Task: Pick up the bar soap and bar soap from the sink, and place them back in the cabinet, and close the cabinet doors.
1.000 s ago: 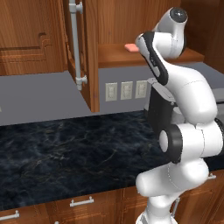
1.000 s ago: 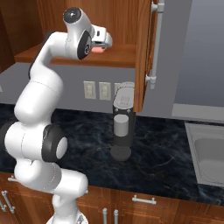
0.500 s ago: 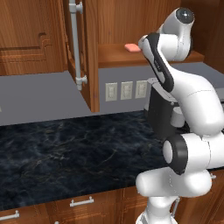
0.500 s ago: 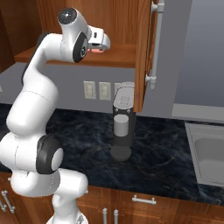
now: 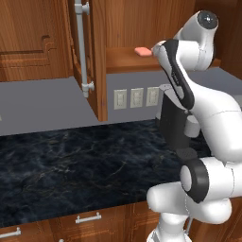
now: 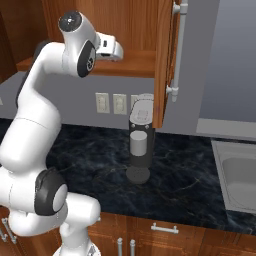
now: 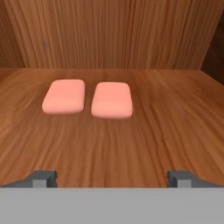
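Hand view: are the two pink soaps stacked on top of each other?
No, one bar soap and the other bar soap lie flat side by side on the wooden shelf, with a thin gap between them.

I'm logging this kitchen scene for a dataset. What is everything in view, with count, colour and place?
bar soap: two, salmon-pink, side by side on the cabinet shelf, apart
cabinet: one, reddish-brown wood, on the wall
cabinet doors: two, reddish-brown, both open
counter: one, black marble, below
outlets: three, white, grey wall
coffee machine: one, grey, on counter
sink: one, grey, right end
gripper: one, dark-tipped, open, empty, before the soaps
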